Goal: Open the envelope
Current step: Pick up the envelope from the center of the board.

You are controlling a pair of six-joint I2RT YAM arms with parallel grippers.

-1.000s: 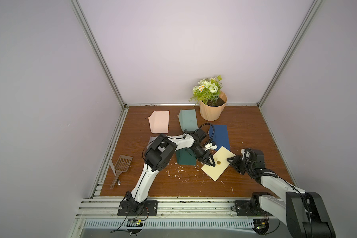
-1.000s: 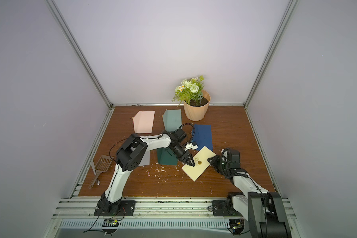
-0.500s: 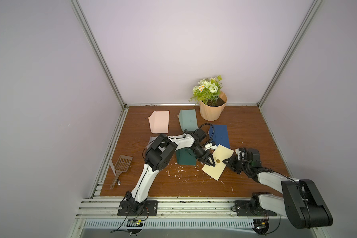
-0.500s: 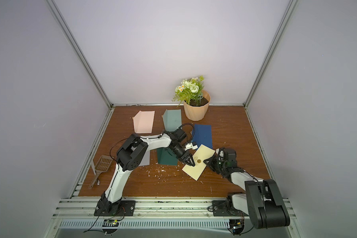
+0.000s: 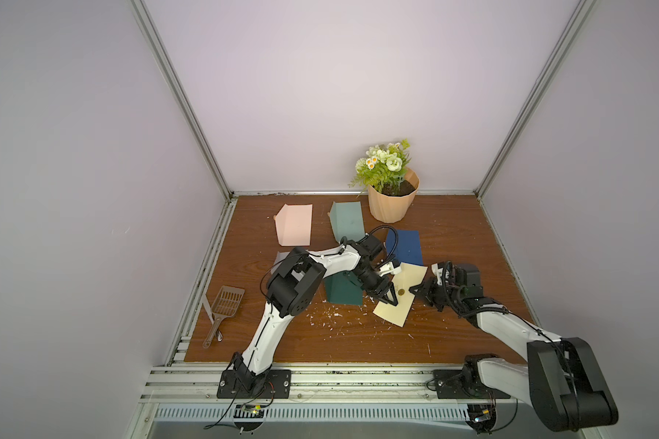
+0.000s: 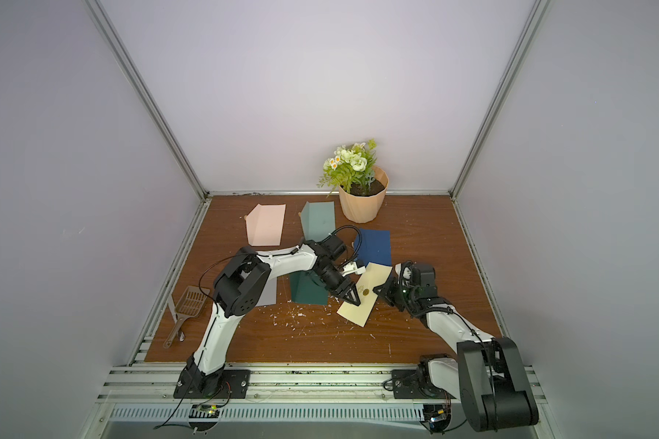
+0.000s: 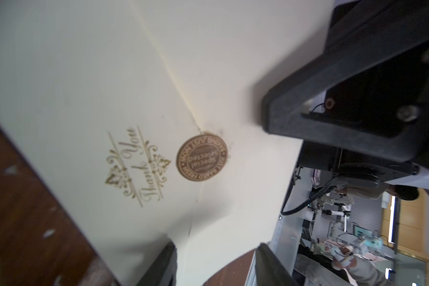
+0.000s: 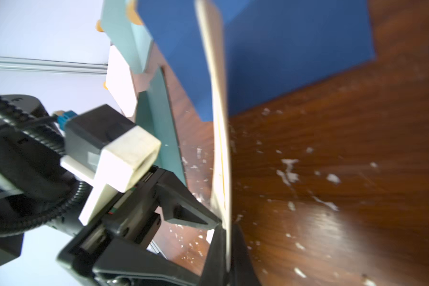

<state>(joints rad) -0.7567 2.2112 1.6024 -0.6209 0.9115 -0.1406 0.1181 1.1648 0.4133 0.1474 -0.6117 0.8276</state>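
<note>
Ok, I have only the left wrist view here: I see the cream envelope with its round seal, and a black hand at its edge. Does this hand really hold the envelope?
Observer: Yes. In the right wrist view the right hand is shut on the cream envelope, which shows there edge-on between its fingers.
Operator: Good. What lies behind the envelope, please?
Observer: A blue envelope, in both top views, just behind the cream one's far end.
Operator: And on the side away from that hand?
Observer: A dark green envelope lies flat on the table, close beside the cream one.
</note>
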